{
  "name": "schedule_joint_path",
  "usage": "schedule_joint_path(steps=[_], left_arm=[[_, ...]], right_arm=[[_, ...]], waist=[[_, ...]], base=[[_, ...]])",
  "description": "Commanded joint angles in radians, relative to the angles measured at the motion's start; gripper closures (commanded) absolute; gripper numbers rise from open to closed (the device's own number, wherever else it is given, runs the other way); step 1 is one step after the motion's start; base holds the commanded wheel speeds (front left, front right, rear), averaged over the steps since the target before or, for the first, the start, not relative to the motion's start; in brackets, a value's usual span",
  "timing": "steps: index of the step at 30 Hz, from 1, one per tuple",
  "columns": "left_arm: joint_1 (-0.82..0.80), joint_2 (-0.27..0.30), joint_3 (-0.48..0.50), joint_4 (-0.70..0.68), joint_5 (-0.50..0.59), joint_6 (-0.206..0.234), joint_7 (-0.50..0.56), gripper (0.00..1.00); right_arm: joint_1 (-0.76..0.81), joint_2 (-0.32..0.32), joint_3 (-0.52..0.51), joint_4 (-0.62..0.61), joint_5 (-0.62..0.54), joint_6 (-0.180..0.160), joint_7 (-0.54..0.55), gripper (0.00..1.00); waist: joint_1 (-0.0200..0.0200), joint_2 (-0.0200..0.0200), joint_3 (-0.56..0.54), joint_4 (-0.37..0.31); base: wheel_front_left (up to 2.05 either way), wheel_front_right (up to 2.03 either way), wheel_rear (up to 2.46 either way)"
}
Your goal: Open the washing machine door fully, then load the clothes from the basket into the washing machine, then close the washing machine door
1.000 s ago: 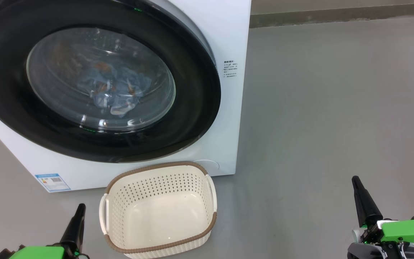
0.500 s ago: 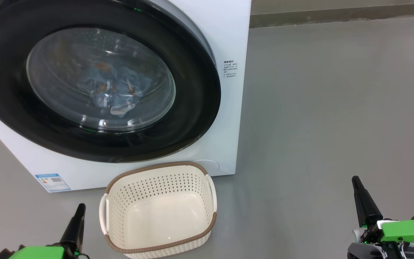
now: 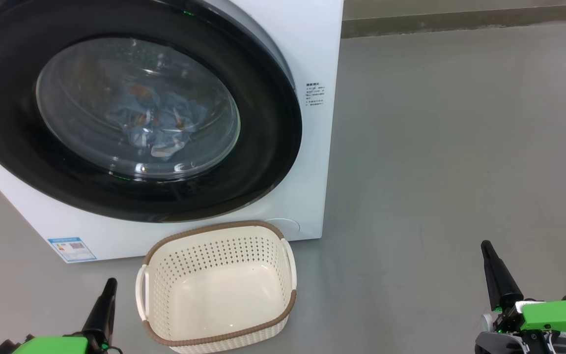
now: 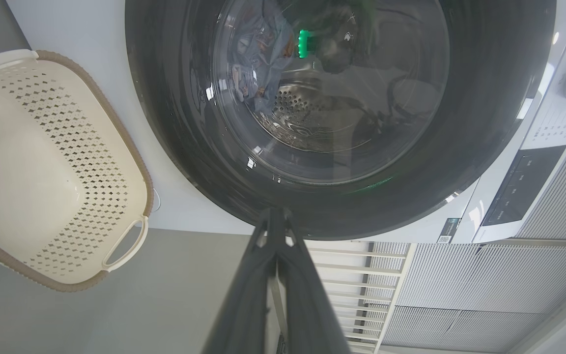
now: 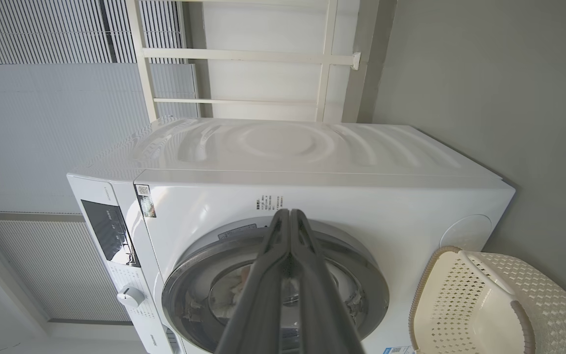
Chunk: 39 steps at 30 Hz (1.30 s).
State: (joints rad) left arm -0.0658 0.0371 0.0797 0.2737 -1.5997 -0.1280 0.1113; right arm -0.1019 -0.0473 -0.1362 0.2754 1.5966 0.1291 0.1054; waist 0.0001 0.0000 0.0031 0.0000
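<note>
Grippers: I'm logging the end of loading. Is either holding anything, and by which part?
Nothing is held: the left gripper and the right gripper are both shut and empty, clear of the basket.

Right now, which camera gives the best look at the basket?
The head view: the basket shows its whole rim and empty inside. The left wrist view cuts it at the picture's edge; the right wrist view crops it too.

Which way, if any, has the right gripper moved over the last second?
No. The right gripper sits shut at the same spot, to the right of the basket and washing machine.
</note>
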Motion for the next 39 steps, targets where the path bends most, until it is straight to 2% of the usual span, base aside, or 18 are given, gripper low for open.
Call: schedule_joint_path(steps=[1, 39], left_arm=[[-0.042, 0.013, 0.035, -0.029, -0.008, -0.003, 0.003, 1.00], [-0.042, 0.013, 0.034, -0.029, -0.009, -0.003, 0.002, 1.00]], right_arm=[[-0.006, -0.003, 0.022, -0.031, 0.011, 0.002, 0.008, 1.00], [-0.006, -0.003, 0.022, -0.031, 0.012, 0.002, 0.008, 1.00]], waist=[[0.0000, 0.0000, 0.000, 0.000], [0.0000, 0.0000, 0.000, 0.000]], base=[[0.00, 0.00, 0.00], [0.00, 0.00, 0.00]])
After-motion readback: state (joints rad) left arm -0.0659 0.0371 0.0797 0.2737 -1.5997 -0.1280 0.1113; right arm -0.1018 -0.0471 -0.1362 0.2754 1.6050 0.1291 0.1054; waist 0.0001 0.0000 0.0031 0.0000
